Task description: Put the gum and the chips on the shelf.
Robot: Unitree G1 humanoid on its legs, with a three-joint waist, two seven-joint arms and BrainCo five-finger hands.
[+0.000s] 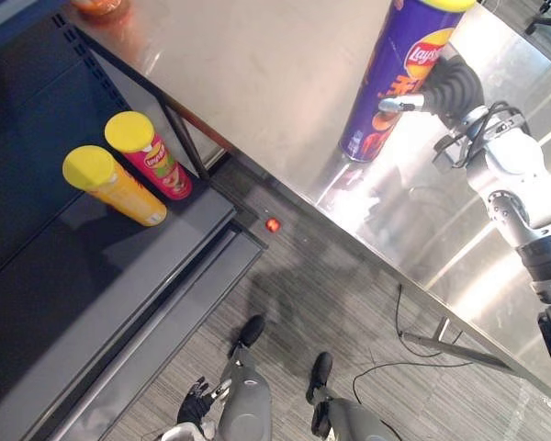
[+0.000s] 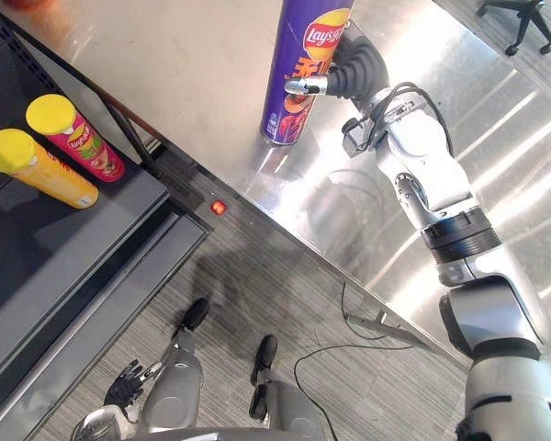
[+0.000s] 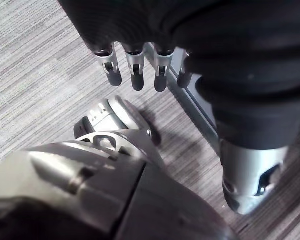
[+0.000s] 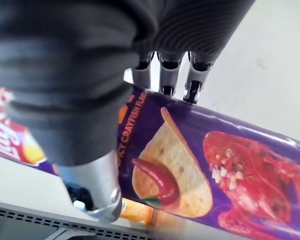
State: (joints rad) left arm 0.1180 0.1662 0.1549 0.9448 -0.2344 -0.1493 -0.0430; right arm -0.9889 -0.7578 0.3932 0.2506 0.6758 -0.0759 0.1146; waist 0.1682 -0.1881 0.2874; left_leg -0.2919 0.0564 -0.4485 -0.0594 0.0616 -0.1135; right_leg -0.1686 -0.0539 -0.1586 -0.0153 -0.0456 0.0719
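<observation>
A yellow-lidded red chip tube (image 1: 151, 156) and orange chip tube (image 1: 115, 186) stand on a dark shelf (image 1: 55, 276). The right hand (image 2: 349, 72) clasps a tall purple chip can (image 2: 298, 73) on a steel table (image 1: 257, 83). The left hand (image 3: 134, 70) hangs slack.

Brushed steel table (image 1: 257, 83) runs diagonally across the view, strongly reflective; an orange-red object (image 1: 101, 7) sits at its far corner, cut off by the frame edge, type not determinable. Grey striped carpet floor (image 1: 331, 303) below, with a metal table support (image 1: 441, 335) lying across it under the table's near edge, and a small round red item (image 1: 273, 224) low down just below that edge. Black office chair (image 2: 519, 18) stands beyond the table's far side, partly cropped.
</observation>
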